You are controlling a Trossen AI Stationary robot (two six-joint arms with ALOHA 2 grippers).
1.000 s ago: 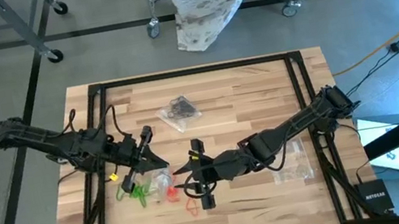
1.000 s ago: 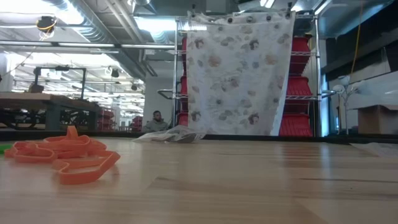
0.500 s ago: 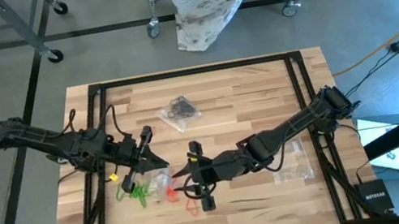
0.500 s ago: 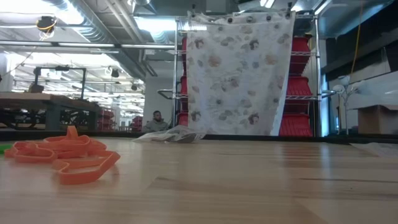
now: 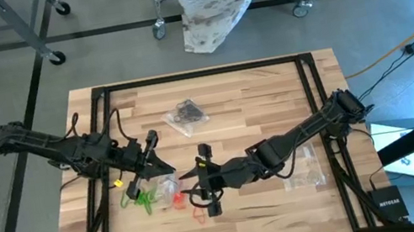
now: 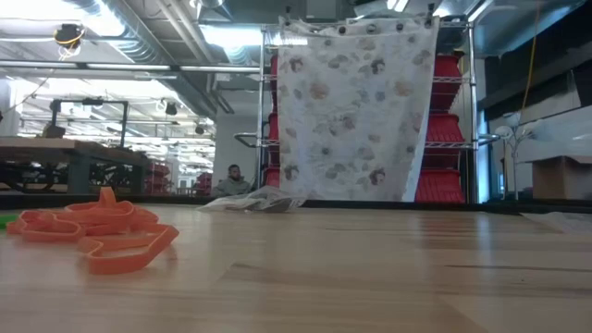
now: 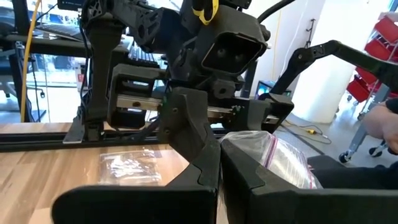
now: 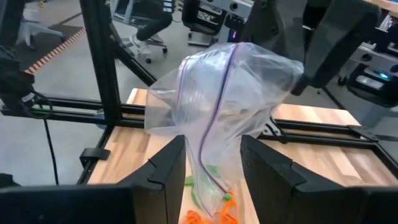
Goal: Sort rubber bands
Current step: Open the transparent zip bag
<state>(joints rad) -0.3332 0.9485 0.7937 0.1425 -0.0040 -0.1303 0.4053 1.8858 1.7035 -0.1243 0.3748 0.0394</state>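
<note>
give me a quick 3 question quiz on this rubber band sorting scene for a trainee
1. True or false: the left gripper is shut on the clear bag.
2. Which rubber bands lie nearest the low camera? A green, B orange-red, C black
3. Fill in: the right gripper's fingers stand on either side of the ____.

Key
1. True; it pinches the bag's top edge.
2. B, the orange-red rubber bands.
3. Clear bag. Whether the fingers press it cannot be told.
</note>
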